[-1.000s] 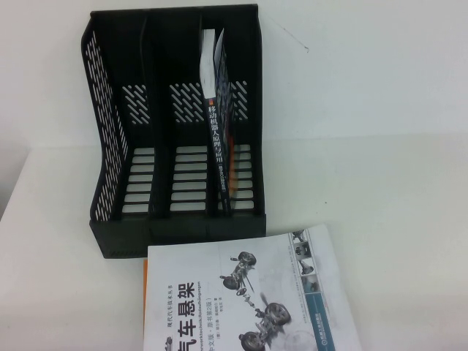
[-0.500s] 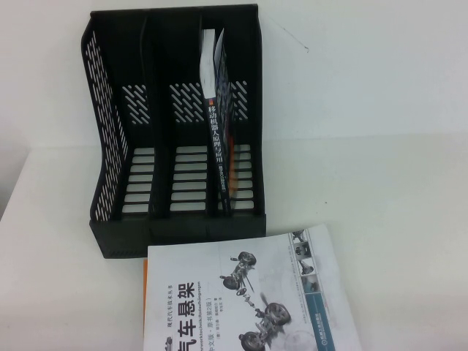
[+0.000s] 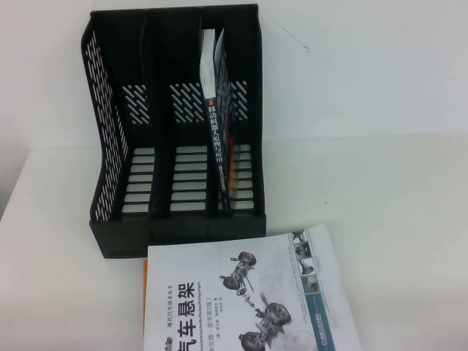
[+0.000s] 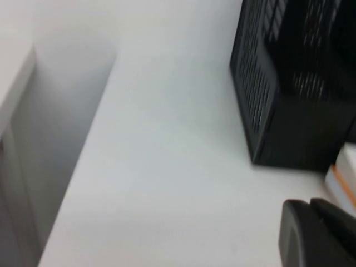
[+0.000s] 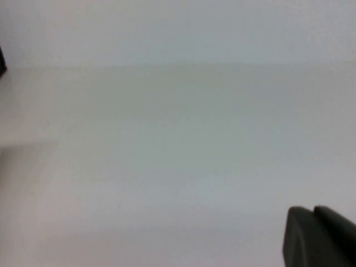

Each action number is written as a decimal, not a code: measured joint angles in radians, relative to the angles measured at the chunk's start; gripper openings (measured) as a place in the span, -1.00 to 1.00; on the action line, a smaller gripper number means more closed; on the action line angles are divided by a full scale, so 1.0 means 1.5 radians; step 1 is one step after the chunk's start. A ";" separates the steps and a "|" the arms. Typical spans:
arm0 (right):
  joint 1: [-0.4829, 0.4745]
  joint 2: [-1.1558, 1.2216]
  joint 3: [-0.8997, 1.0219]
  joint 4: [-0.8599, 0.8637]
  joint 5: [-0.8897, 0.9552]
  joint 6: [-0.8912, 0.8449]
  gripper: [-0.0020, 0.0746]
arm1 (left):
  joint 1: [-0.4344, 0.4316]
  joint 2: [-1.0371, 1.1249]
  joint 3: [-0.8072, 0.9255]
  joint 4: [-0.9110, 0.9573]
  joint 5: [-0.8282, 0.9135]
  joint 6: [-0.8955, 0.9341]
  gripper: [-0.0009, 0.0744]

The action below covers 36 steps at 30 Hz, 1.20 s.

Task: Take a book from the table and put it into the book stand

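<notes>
Near edge, centre: the book (image 3: pixel 248 296), a large white-grey paperback with bold black title and suspension-part pictures, lies flat on the table (image 3: pixel 395 183), cover up, its near part cut off by the frame; an orange-edged book (image 3: pixel 144 292) lies under it, showing only as a strip at its left side. Risk, judged: a flat, wide, flexible paperback gives little edge to pinch, so a lift may drag the orange-edged book along, or the cover may bend and slip; tilted on entry, it may catch a divider or push the stand away. Left gripper (image 4: pixel 317 233): not in the high view; in its wrist view only a dark part of it shows, low over bare table near the stand's left side; fully shut, nothing seen held or touched. Right gripper (image 5: pixel 320 236): likewise only a dark part, over bare table; fully shut, nothing seen held. Just beyond the paperback: the book stand (image 3: pixel 117 219), black, three compartments, slotted floor, perforated sides; left and middle compartments empty. Right compartment: a dark-spined book (image 3: pixel 217 150) with white lettering, upright, leaning a little.
</notes>
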 joint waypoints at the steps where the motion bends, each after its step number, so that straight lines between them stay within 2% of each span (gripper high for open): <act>1: 0.000 0.000 0.001 0.000 -0.025 0.000 -0.95 | 0.000 0.000 0.003 0.000 -0.023 0.000 -0.98; 10: 0.000 0.000 0.001 -0.001 -0.347 0.000 -0.95 | 0.000 0.000 0.003 0.004 -0.348 0.000 -0.98; 17: 0.000 0.000 0.001 -0.001 -0.470 0.078 -0.95 | 0.000 0.000 0.003 0.004 -0.503 0.000 -0.98; 26: 0.000 0.000 0.001 0.000 -0.639 0.086 -0.95 | 0.000 0.000 0.003 0.004 -0.508 0.000 -0.98; 30: 0.000 0.000 0.001 0.025 -0.663 0.087 -0.95 | 0.000 0.000 0.001 0.012 -0.482 0.001 -0.98; 33: 0.000 0.000 -0.001 0.042 -0.614 0.077 -0.95 | 0.000 0.000 -0.045 0.015 -0.378 0.001 -0.98; 36: 0.000 0.000 -0.049 0.047 -0.429 0.073 -0.95 | 0.000 0.000 -0.128 0.015 -0.256 0.001 -0.98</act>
